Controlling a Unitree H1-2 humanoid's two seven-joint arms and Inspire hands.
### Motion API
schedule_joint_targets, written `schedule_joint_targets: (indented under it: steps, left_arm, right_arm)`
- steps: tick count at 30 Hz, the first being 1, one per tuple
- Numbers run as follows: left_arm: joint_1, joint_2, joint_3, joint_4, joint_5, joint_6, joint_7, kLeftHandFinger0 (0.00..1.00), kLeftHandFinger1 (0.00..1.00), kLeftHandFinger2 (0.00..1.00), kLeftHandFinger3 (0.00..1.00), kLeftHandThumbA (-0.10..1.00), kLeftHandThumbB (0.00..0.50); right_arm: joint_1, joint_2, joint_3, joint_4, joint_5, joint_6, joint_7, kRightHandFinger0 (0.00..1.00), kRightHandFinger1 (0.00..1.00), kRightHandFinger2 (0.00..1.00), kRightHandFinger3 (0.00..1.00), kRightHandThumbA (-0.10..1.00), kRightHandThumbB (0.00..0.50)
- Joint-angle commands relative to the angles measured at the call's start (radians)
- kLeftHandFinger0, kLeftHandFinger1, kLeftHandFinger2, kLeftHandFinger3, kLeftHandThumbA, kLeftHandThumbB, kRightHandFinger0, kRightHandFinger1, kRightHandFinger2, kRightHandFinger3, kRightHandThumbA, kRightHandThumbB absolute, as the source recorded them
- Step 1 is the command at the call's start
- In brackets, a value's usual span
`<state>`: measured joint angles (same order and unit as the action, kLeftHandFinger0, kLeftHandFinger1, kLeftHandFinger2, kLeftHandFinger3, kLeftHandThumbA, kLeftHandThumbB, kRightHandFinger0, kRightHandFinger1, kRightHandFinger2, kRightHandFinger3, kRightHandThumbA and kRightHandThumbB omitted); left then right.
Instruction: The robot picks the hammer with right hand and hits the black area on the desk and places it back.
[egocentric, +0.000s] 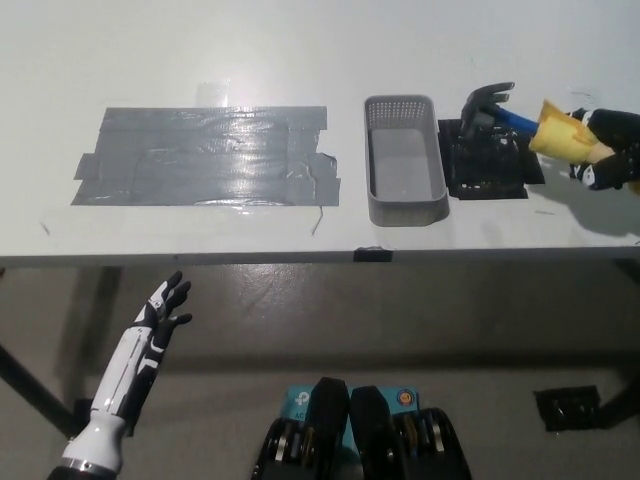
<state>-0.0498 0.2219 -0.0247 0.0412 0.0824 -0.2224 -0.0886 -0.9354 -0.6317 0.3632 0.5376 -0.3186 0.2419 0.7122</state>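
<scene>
Black right hand (610, 150) at the far right edge of my head view, fingers wrapped around the yellow grip of the hammer (520, 120). Hammer's dark head sits at the top edge of the black area (490, 160) on the white desk (200, 50); I can't tell whether it's touching. Grey basket (404, 160) just left of that patch, grey tape patch (205, 155) further left. White left hand (160, 320) rests below the desk edge at lower left, fingers spread, holding nothing.
</scene>
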Motion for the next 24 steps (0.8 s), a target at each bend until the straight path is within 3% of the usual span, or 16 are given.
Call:
schedule_joint_targets:
  steps: [1, 7, 10, 13, 14, 15, 17, 19, 21, 23, 24]
  left_arm:
    - [-0.013, 0.014, 0.011, -0.033, -0.014, -0.007, -0.01, 0.91, 1.0, 1.0, 1.0, 1.0, 0.039]
    - [-0.014, 0.013, 0.012, -0.031, -0.018, -0.011, -0.01, 0.91, 1.0, 1.0, 1.0, 1.0, 0.039]
    - [-0.015, 0.015, 0.012, -0.031, -0.017, -0.01, -0.011, 0.91, 1.0, 1.0, 1.0, 1.0, 0.04]
    - [-0.019, 0.013, 0.012, -0.027, -0.015, -0.012, -0.009, 0.9, 1.0, 1.0, 1.0, 1.0, 0.038]
    - [-0.017, 0.015, 0.015, -0.031, -0.017, -0.009, -0.009, 0.91, 1.0, 1.0, 1.0, 1.0, 0.041]
    - [-0.017, 0.017, 0.016, -0.032, -0.017, -0.008, -0.009, 0.91, 1.0, 1.0, 1.0, 1.0, 0.043]
    - [-0.021, 0.016, 0.016, -0.036, -0.02, -0.005, -0.011, 0.9, 1.0, 1.0, 1.0, 1.0, 0.043]
    - [-0.023, 0.012, 0.014, -0.036, -0.018, -0.001, -0.01, 0.9, 1.0, 1.0, 1.0, 1.0, 0.05]
    - [-0.023, 0.014, 0.014, -0.035, -0.017, -0.002, -0.009, 0.91, 1.0, 1.0, 1.0, 1.0, 0.051]
    - [-0.019, 0.015, 0.015, -0.038, -0.015, -0.001, -0.009, 0.91, 1.0, 1.0, 1.0, 1.0, 0.051]
    - [-0.02, 0.015, 0.013, -0.039, -0.016, -0.003, -0.011, 0.91, 1.0, 1.0, 1.0, 1.0, 0.049]
  right_arm:
    - [-0.087, -0.039, -0.013, -0.022, -0.003, -0.039, 0.028, 0.12, 0.56, 0.88, 0.82, -0.1, 0.093]
    - [-0.117, -0.048, -0.027, 0.007, 0.034, -0.037, 0.098, 0.11, 0.59, 0.9, 0.87, -0.1, 0.086]
    - [-0.153, -0.02, -0.137, 0.078, 0.15, 0.077, 0.13, 0.04, 0.47, 0.78, 0.79, -0.1, 0.125]
    - [-0.211, -0.018, -0.267, 0.111, 0.257, 0.192, 0.164, 0.0, 0.45, 0.73, 0.85, -0.1, 0.065]
    - [-0.225, -0.021, -0.292, 0.112, 0.267, 0.172, 0.151, 0.07, 0.53, 0.81, 0.86, -0.1, 0.055]
    - [-0.234, -0.019, -0.322, 0.112, 0.283, 0.189, 0.147, 0.09, 0.52, 0.8, 0.84, -0.1, 0.056]
    - [-0.273, -0.019, -0.405, 0.154, 0.352, 0.228, 0.158, 0.01, 0.42, 0.71, 0.82, -0.1, 0.05]
    - [-0.297, -0.025, -0.462, 0.188, 0.397, 0.228, 0.177, 0.0, 0.35, 0.67, 0.87, -0.1, 0.049]
    - [-0.311, -0.026, -0.492, 0.211, 0.422, 0.228, 0.189, 0.0, 0.34, 0.67, 0.9, -0.1, 0.074]
    - [-0.31, -0.018, -0.486, 0.211, 0.401, 0.228, 0.182, 0.0, 0.35, 0.69, 0.91, -0.1, 0.064]
    - [-0.302, -0.014, -0.472, 0.215, 0.386, 0.228, 0.188, 0.01, 0.37, 0.69, 0.88, -0.1, 0.06]
